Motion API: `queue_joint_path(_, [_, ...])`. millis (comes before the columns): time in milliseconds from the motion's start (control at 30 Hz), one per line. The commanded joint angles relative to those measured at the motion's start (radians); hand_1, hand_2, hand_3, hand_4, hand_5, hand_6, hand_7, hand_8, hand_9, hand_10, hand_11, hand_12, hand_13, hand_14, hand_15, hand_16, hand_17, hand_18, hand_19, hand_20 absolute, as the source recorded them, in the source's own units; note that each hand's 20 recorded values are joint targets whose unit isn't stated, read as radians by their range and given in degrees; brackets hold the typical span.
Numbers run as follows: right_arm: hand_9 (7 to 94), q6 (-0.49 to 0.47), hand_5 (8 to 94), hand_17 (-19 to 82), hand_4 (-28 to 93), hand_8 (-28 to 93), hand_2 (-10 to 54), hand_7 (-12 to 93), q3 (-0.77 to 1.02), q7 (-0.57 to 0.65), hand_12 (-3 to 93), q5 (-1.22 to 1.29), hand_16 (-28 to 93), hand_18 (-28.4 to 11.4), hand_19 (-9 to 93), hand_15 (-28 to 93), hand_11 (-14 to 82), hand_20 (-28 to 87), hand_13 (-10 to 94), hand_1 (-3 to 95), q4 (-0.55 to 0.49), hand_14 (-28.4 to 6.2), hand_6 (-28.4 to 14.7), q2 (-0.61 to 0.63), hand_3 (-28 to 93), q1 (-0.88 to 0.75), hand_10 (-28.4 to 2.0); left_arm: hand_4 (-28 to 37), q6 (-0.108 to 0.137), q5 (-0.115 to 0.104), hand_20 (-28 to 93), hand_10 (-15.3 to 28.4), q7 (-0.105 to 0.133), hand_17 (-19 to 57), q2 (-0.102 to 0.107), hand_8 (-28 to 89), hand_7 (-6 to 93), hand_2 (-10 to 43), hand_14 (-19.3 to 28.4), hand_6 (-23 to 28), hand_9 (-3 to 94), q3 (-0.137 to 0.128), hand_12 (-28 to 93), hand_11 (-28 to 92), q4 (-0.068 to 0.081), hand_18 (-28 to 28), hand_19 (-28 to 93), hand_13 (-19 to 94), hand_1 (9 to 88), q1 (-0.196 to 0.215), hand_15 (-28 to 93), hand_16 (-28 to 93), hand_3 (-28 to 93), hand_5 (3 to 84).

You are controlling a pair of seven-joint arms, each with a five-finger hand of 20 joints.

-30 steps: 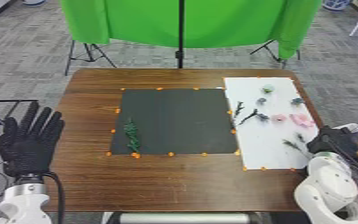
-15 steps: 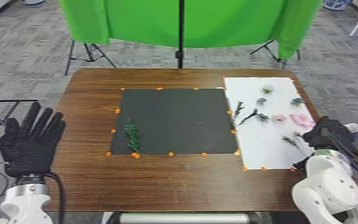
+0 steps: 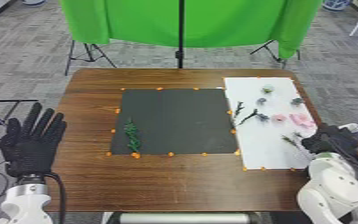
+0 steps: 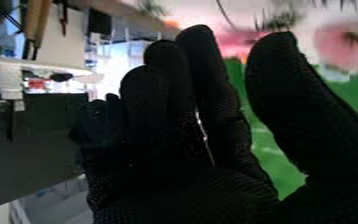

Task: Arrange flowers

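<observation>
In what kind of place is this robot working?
Probably a robotics lab or test room: a green cloth hangs as a backdrop, a black tripod stands on grey carpet, and orange marks frame a black sheet on the wooden table.

The right hand (image 3: 328, 140) hides some white sheet (image 3: 262, 147); in its wrist view, pink flowers (image 4: 340, 50) blur.

From my seat I'm looking at a brown wooden table (image 3: 158, 185). A dark square mat (image 3: 180, 120) lies flat on it, with a long white sheet (image 3: 257, 145) just beside it on the right, small orange pieces (image 3: 170, 154) dotting their edges.
</observation>
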Motion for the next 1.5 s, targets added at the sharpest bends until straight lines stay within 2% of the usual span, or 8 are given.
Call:
queue_joint_path(33, [54.8,0.15,65.7,30,-28,-12,-9.5,36,-0.03,0.015,26.0,-0.041,25,-28.3,93,82,53.9,54,50,39.8,0.077,-20.7,-6.5,-0.012,85,-0.021,-22.3,-28.3,0.006,-0.001,7,15.1,-0.013,-8.3,-0.004,-9,6.1,12.6,15.2,8.4,26.6,0.01,7,9,0.007,11.1,22,18,21.0,0.005,15,-3,75,34.1])
queue_joint_path(133, [64.4,0.224,73.5,32,-28,9,-9.5,39,-0.045,0.001,35.5,-0.064,27,-27.8,93,81,45.8,53,56,51.9,0.082,-19.0,-4.6,-0.01,73,-0.014,-19.0,-28.3,0.005,0.003,7,15.1,-0.014,-8.3,-0.004,-9,6.1,12.6,15.2,8.5,26.5,0.01,7,9,0.008,11.2,22,18,21.1,0.002,15,-3,75,34.1])
queue_joint_path(267, [71.4,0.231,77.3,32,-28,15,-9.5,41,-0.056,-0.012,46.8,-0.053,28,-27.6,93,80,36.4,52,58,56.2,0.082,-18.8,-2.8,-0.004,72,0.004,-17.0,-28.3,0.009,-0.002,7,15.2,-0.013,-8.3,-0.006,-9,6.2,12.7,15.3,8.4,26.7,0.01,7,9,0.008,11.1,22,18,21.0,0.002,15,-3,75,34.1])
queue_joint_path(867, [71.6,0.444,77.0,33,-27,18,-9.5,44,-0.261,-0.039,47.8,0.048,28,-28.3,93,80,39.6,52,59,52.0,-0.078,-20.0,-2.9,-0.067,81,0.197,-18.2,-28.3,0.011,-0.002,7,15.2,-0.02,-8.4,0.0,-9,6.3,12.7,15.3,8.5,26.7,0.018,7,9,0.006,11.2,22,18,21.3,0.005,16,-3,76,34.2])
queue_joint_path(1233, [71.4,0.323,76.7,34,-26,17,-9.5,45,-0.568,-0.134,47.7,0.118,27,-28.4,93,81,41.0,54,60,51.7,0.054,-20.0,-3.0,-0.268,81,0.396,-18.3,-28.3,0.026,0.0,7,15.3,-0.015,-8.5,0.022,-9,6.3,12.6,15.4,8.5,26.7,0.041,7,9,0.019,11.2,23,18,21.8,-0.026,16,-3,76,34.3])
queue_joint_path(1367, [71.2,0.285,76.5,34,-25,17,-9.5,46,-0.617,-0.148,47.6,0.099,27,-28.4,93,82,41.2,55,60,51.9,0.106,-20.1,-2.9,-0.345,80,0.405,-18.3,-28.3,0.03,-0.003,7,15.3,-0.041,-8.5,0.038,-9,6.3,12.6,15.4,8.5,26.7,0.065,7,9,0.029,11.2,23,18,21.7,-0.054,16,-3,76,34.3])
queue_joint_path(1433, [71.1,0.271,76.3,34,-25,17,-9.5,46,-0.642,-0.148,47.4,0.108,27,-28.4,93,82,41.3,55,60,52.3,0.131,-20.0,-2.9,-0.369,79,0.414,-18.2,-28.3,0.03,-0.025,7,15.3,-0.048,-8.5,0.048,-9,6.3,12.7,15.4,8.5,26.7,0.082,7,9,0.033,11.2,23,18,21.7,-0.064,16,-3,76,34.3])
queue_joint_path(1500, [70.9,0.252,76.1,34,-24,17,-9.5,46,-0.663,-0.156,47.4,0.114,27,-28.4,93,82,41.6,55,60,52.6,0.16,-19.9,-3.0,-0.392,79,0.426,-18.2,-28.3,0.035,-0.013,7,15.4,-0.054,-8.5,0.052,-9,6.3,12.7,15.5,8.5,26.7,0.092,7,9,0.039,11.2,23,18,21.8,-0.075,16,-3,76,34.3])
